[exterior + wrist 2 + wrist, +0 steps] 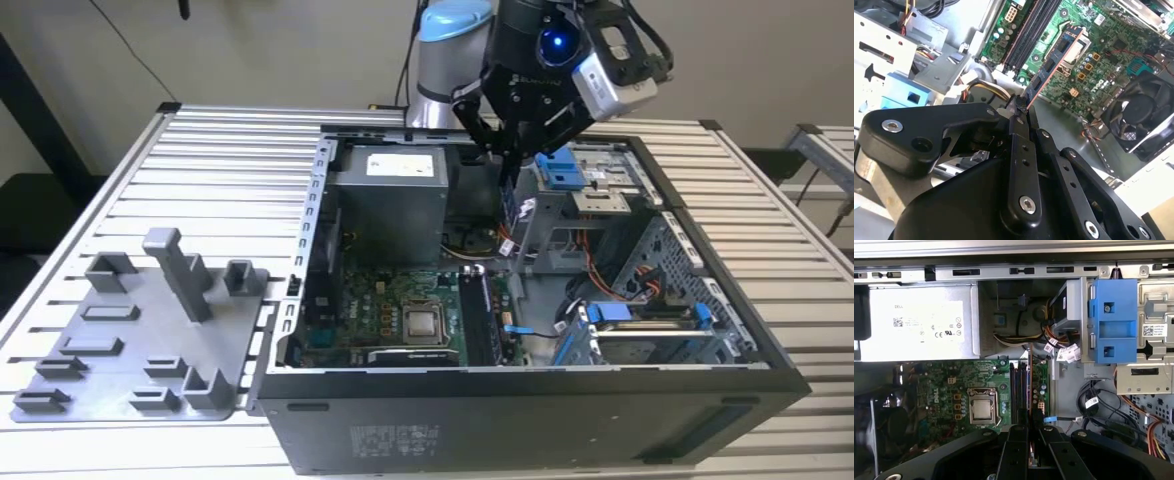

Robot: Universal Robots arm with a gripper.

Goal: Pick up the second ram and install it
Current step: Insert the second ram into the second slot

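My gripper (511,158) hangs over the open computer case (307,300), shut on the second ram (511,208), which points edge-down into the case. In the second wrist view the ram (1054,62) is a narrow dark board with a coppery edge sticking out from between the black fingers (1019,150). In the first wrist view the ram (1030,385) shows as a thin upright line just above the gripper (1030,445), in line with the black memory slots (1018,390) on the green motherboard (944,385). The stick's lower end is above the slots (478,318), not touching them.
A grey holder tray (134,335) with upright posts lies on the slatted table at the exterior view's left. Inside the case are the grey power supply (387,190), a blue drive bracket (561,168), the processor socket (424,323), a fan (1144,115) and loose cables (1094,405).
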